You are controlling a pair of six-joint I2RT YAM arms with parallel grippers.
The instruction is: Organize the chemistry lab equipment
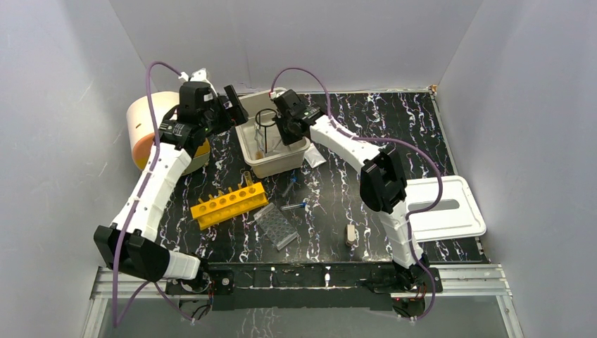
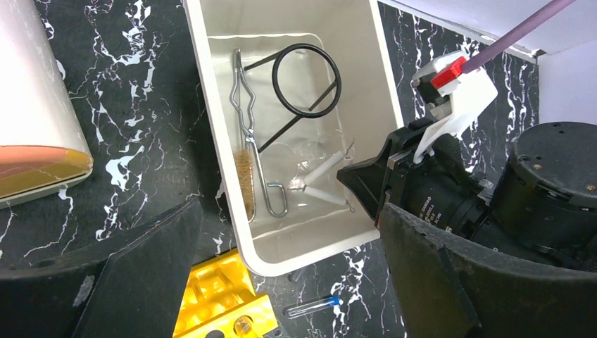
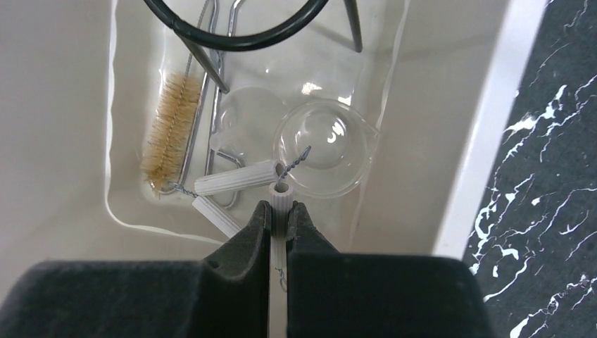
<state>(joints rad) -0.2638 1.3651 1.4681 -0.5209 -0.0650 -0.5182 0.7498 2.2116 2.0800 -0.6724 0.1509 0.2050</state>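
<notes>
The right fingers [image 3: 250, 239], low in the middle of the right wrist view, are clamped on 1 ribbed leg of the pale triangle [image 3: 236, 177]. The triangle is inside the beige tub [image 3: 486, 105], just beside a clear round dish [image 3: 320, 144] and below the black wire ring-stand [image 3: 232, 44]. The left fingers [image 2: 141, 267] are spread wide at the bottom corners of the left wrist view, gripping nothing, on either side of the tub's lower rim.

Glossy plastic tub [image 2: 213, 127], shiny metal tongs [image 2: 243, 105], black wire ring-stand [image 2: 274, 72], smooth clear dishes [image 3: 320, 144].
</notes>
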